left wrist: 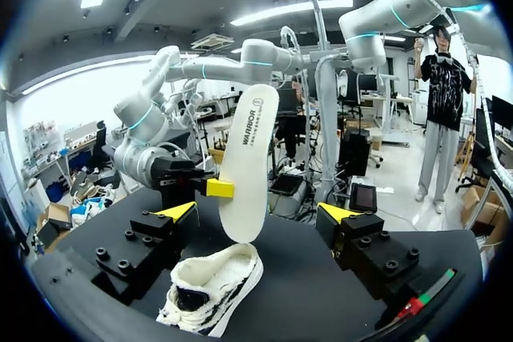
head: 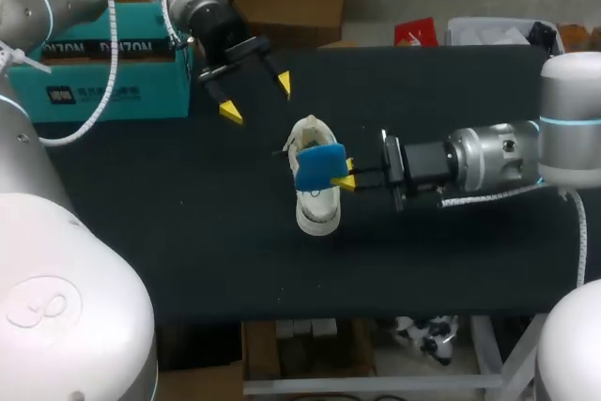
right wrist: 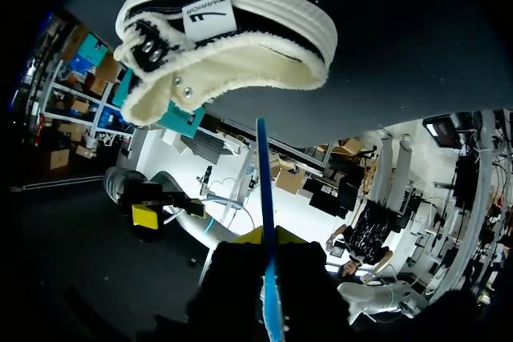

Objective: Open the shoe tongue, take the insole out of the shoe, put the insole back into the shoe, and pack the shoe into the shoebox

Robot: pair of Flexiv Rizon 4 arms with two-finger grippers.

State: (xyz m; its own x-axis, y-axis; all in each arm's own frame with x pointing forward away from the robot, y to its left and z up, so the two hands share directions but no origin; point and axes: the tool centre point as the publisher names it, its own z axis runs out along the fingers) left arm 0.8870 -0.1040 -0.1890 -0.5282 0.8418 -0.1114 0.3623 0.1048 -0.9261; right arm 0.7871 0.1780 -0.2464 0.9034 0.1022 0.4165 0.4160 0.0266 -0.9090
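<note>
The black counter (head: 169, 232) has a teal box (head: 103, 82) at the far left and a white shoe (head: 317, 211) in the middle. The right fingers (head: 346, 181) pinch the blue insole (head: 317, 166) and hold it on end just over the shoe. The left fingers (head: 230, 113) are spread wide near the box, holding nothing. I think the insole goes back in now. Tip its low end into the shoe, slide it toward the toe, then press it flat.

Black table (head: 188, 232), white shoe (head: 317, 211) mid-table, teal shoebox (head: 103, 77) far left
</note>
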